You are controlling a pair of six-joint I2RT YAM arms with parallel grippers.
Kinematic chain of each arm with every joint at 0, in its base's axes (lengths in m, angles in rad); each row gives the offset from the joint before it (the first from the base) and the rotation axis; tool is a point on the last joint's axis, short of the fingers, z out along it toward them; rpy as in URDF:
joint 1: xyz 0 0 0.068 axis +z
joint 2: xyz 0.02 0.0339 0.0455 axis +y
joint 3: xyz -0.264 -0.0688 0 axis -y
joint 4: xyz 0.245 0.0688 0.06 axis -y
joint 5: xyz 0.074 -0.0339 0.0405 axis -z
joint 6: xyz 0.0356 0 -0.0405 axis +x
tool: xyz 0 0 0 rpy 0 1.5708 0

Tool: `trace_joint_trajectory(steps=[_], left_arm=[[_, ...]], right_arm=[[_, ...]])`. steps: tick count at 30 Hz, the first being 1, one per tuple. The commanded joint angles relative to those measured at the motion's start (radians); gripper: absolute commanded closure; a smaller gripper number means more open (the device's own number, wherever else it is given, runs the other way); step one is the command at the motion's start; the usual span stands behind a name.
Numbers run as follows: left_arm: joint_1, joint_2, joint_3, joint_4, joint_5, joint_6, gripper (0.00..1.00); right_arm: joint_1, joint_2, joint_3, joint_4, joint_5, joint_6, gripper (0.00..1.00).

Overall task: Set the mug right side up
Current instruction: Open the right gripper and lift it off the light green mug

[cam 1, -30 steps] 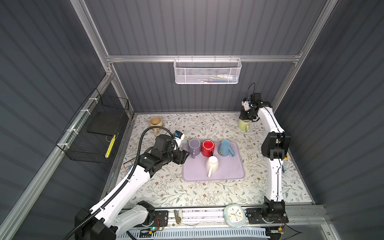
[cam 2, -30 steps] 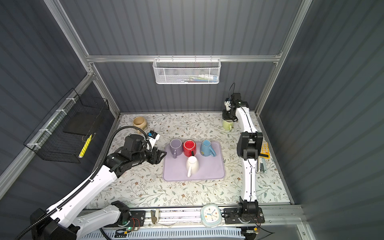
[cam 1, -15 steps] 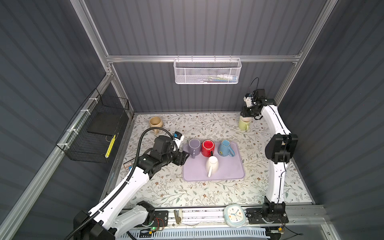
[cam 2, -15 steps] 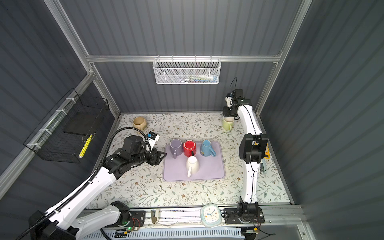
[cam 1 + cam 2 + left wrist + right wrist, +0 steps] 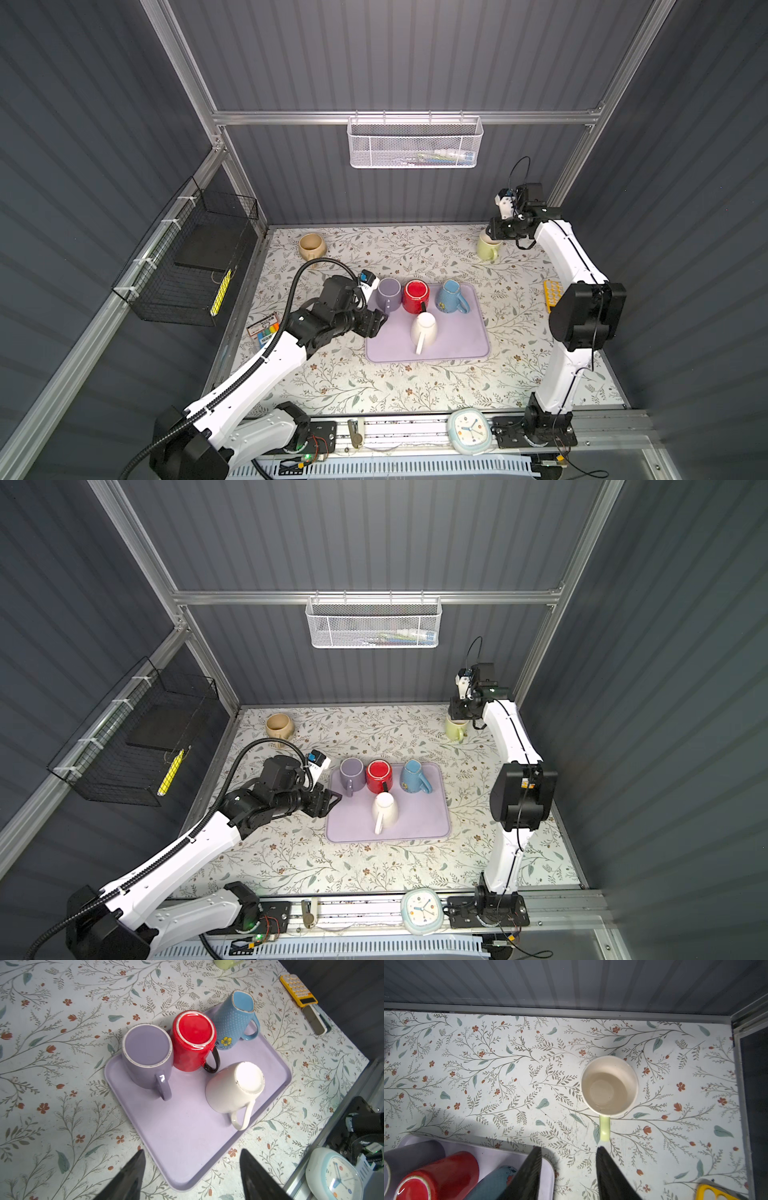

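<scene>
A pale green mug [image 5: 488,248] [image 5: 456,729] stands right side up at the back right of the table, its handle towards the front. In the right wrist view the green mug [image 5: 609,1085] shows its empty inside. My right gripper [image 5: 500,229] [image 5: 569,1148] hovers just above it, open and holding nothing. Upside down on the lilac tray [image 5: 457,349] stand a purple mug [image 5: 388,291], a red mug [image 5: 415,295], a blue mug [image 5: 451,295] and a white mug [image 5: 424,328]. My left gripper [image 5: 376,324] [image 5: 192,1150] is open and empty over the tray's near left corner.
A beige pot [image 5: 311,246] sits at the back left. A yellow calculator [image 5: 550,291] lies at the right edge. A coloured pack [image 5: 266,330] lies by the left edge and a clock [image 5: 469,430] on the front rail. A black wire basket [image 5: 187,266] hangs on the left wall.
My right gripper has opened wider and lifted a little off the green mug, which stays upright on the table. The left arm has barely moved.
</scene>
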Motion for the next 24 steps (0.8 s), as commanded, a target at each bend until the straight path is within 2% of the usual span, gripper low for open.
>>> trace_joint_trajectory(steps=[1,6,12,24], left_arm=[[-0.04,0.031,0.015,0.004,-0.047,-0.018,0.28],[-0.065,0.051,0.002,0.029,-0.055,-0.047,0.28],[-0.103,0.088,0.005,0.045,-0.064,-0.067,0.28],[-0.214,0.216,0.009,0.091,-0.116,-0.091,0.29]], right_arm=[[0.009,-0.083,-0.081,0.085,-0.022,0.037,0.54],[0.01,-0.184,-0.239,0.167,-0.088,0.085,0.53],[0.013,-0.291,-0.391,0.252,-0.113,0.128,0.52],[0.021,-0.422,-0.589,0.308,-0.144,0.166,0.51]])
